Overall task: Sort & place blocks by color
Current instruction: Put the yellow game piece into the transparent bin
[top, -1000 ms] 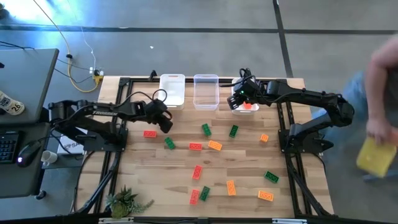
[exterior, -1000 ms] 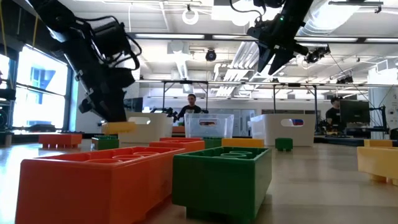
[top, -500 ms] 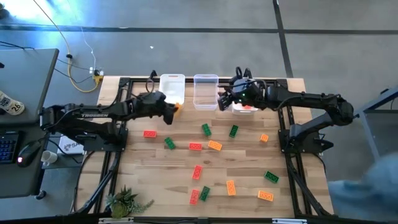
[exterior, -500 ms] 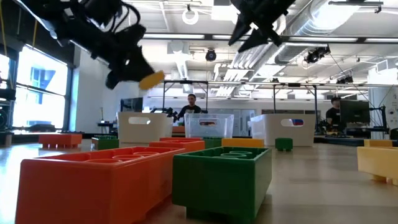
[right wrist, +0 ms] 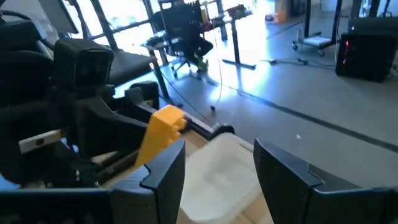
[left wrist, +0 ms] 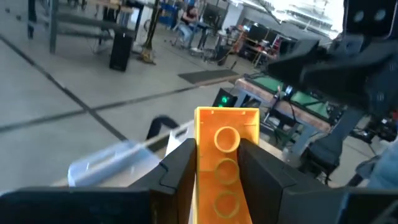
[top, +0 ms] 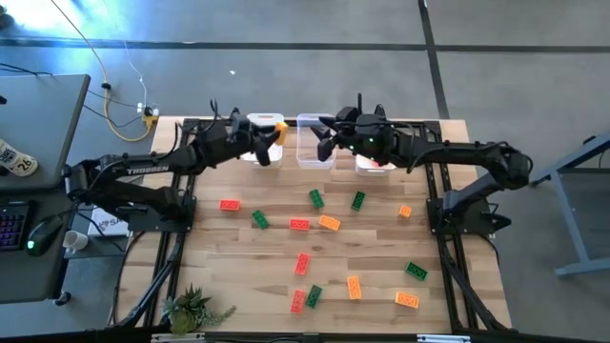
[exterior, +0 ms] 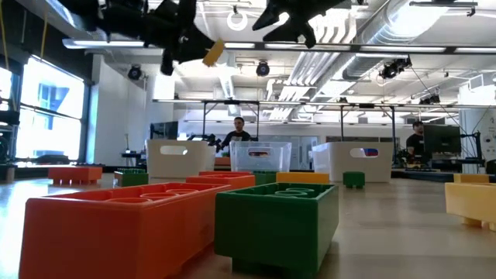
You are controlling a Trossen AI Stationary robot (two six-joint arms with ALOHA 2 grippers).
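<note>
My left gripper [top: 271, 135] is shut on an orange block [top: 279, 125] high above the far edge, over the left white bin [top: 264, 145]. The low view shows this block [exterior: 212, 52] tilted in the air. My right gripper [top: 324, 145] hovers open over the middle bin [top: 315, 126], with nothing between its fingers [right wrist: 217, 186]. The right bin [top: 376, 164] has a red block inside. Several red, green and orange blocks lie flat on the table, among them a red one [top: 230, 205], a green one [top: 315, 198] and an orange one [top: 330, 223]. My left gripper pinches the orange block between its two fingers by the long sides [left wrist: 205, 168]. The studded end [left wrist: 227, 118] sticks out past the fingertips. The fingers come from the table's left side, roughly level. The block is lifted clear, high above the bins.
The three bins stand side by side at the table's far edge, and both grippers are close together above them. Two big blocks, red [exterior: 116, 225] and green [exterior: 275, 221], fill the low view's foreground. A small plant [top: 195, 310] sits at the near left corner. People are in the room behind.
My left gripper has risen from the table near the red block and swung toward the far edge, carrying the orange block up over the left bin and tipping from downward to about level. My right gripper has moved left from the right bin to above the middle bin, rising.
</note>
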